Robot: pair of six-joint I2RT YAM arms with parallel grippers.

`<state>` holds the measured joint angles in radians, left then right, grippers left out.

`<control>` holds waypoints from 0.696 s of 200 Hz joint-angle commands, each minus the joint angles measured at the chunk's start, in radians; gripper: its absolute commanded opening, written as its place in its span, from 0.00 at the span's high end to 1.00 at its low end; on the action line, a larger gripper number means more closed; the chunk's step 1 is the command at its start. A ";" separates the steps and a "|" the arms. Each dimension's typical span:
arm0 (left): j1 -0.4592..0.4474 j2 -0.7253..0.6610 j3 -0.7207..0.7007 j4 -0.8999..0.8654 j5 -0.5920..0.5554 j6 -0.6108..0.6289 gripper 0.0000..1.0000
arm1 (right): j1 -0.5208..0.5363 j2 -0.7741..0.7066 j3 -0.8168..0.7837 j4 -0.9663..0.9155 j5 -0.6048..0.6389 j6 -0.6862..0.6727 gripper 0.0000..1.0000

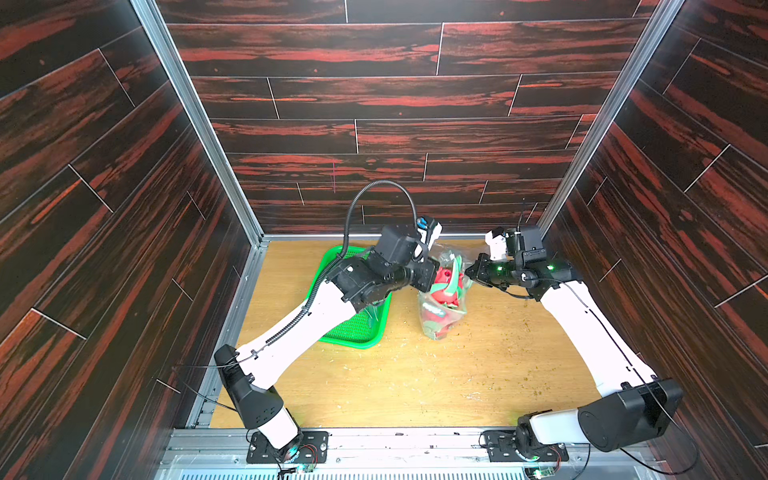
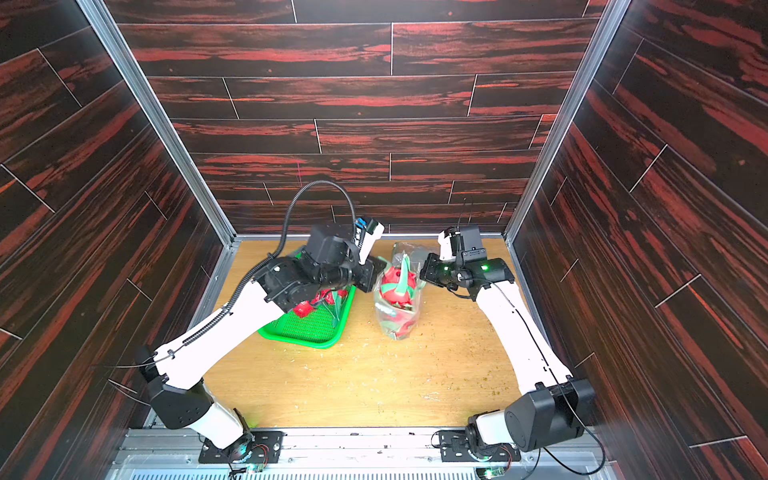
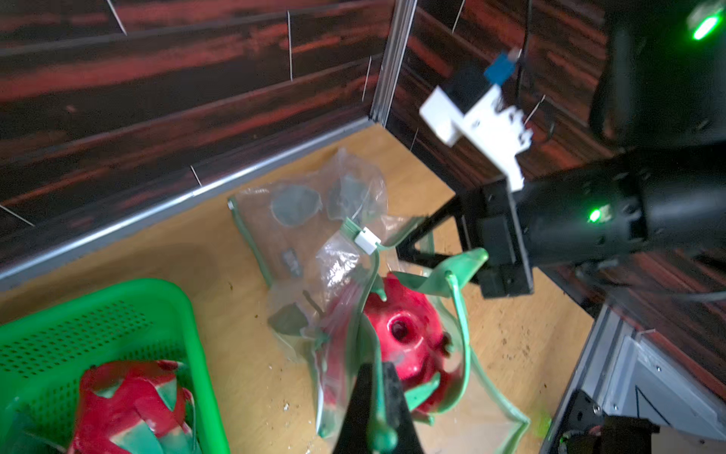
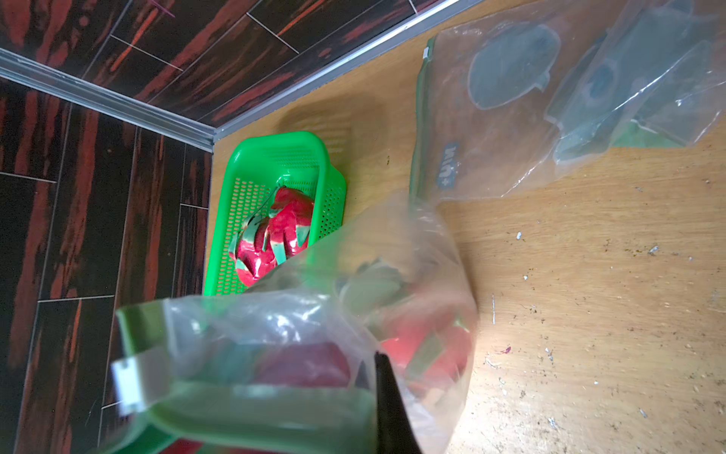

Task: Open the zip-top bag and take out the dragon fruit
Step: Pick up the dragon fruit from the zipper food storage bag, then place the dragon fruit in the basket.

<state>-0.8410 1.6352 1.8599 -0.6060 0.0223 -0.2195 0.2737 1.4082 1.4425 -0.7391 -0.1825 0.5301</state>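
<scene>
Since the left jaws and the right jaws are each clamped shut on opposite lips of the zip-top bag (image 1: 438, 318), its mouth stands stretched open over the counter (image 1: 415, 382), I'd say to free the dragon fruit (image 3: 408, 346) sitting inside, while another dragon fruit (image 4: 275, 236) lies in the green basket (image 2: 328, 341).
</scene>
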 commanded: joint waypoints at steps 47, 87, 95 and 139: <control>0.003 -0.083 0.160 0.128 -0.048 0.019 1.00 | -0.002 -0.009 -0.021 0.024 0.010 -0.002 1.00; 0.005 -0.044 0.190 0.134 0.150 -0.018 1.00 | -0.002 -0.006 -0.003 0.044 -0.007 0.010 1.00; 0.003 -0.042 0.177 0.154 0.203 -0.032 1.00 | -0.002 -0.005 0.001 0.047 -0.006 0.010 1.00; 0.003 -0.035 0.124 0.206 0.382 -0.081 1.00 | -0.014 0.003 0.016 0.060 -0.027 0.014 1.00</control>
<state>-0.8227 1.6356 1.9778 -0.5911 0.2317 -0.2646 0.2703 1.4082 1.4349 -0.6945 -0.2119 0.5293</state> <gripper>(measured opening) 0.063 0.047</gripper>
